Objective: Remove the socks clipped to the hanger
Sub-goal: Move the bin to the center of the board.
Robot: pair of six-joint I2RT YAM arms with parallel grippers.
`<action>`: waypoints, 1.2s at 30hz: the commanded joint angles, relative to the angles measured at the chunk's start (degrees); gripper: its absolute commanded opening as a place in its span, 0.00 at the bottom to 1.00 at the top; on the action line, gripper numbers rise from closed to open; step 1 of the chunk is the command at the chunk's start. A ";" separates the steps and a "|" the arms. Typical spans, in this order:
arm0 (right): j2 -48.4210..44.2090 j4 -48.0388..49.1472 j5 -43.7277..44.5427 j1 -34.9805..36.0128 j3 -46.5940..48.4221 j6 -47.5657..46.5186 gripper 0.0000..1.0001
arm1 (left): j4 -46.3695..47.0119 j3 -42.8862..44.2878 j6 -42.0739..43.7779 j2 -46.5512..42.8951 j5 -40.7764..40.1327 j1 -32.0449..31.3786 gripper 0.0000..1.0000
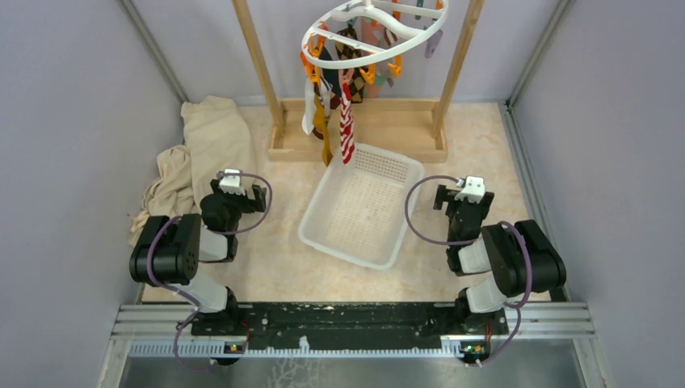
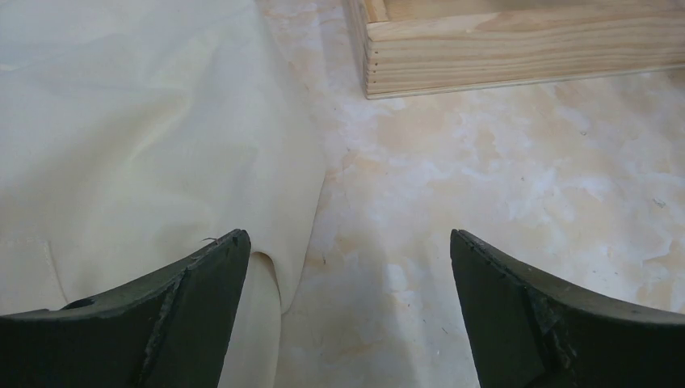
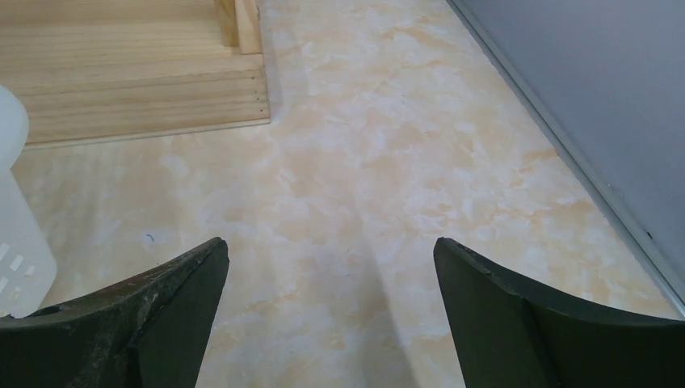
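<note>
The white ring hanger (image 1: 373, 23) hangs from the wooden frame at the top of the top view, with orange clips (image 1: 309, 53) around its rim. Several socks dangle from it: a red-white striped one (image 1: 347, 129), a mustard one (image 1: 322, 121), a brown argyle one (image 1: 350, 55) and others behind. My left gripper (image 1: 260, 196) rests low at the left, open and empty (image 2: 347, 242), far from the hanger. On the right, my right gripper (image 1: 441, 198) stands open over bare floor (image 3: 331, 246), holding nothing.
A white perforated basket (image 1: 361, 205) lies between the arms below the socks; its corner (image 3: 18, 210) shows at the right wrist view's left edge. A cream cloth (image 1: 198, 153) (image 2: 121, 137) is heaped at the left. The wooden frame base (image 1: 359, 129) (image 2: 517, 48) (image 3: 137, 81) sits behind. Grey walls enclose both sides.
</note>
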 commanded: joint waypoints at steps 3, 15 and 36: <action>-1.47 2.10 -1.20 -0.67 1.58 0.52 0.99 | 2.66 0.22 0.37 -0.45 1.02 -0.07 0.99; -1.40 2.39 -1.12 -0.65 1.46 0.46 0.99 | 2.61 0.24 0.38 -0.45 1.07 -0.09 0.99; -1.56 2.98 -1.04 -0.67 1.14 0.55 0.99 | 2.61 0.09 0.36 -0.61 1.23 -0.08 0.99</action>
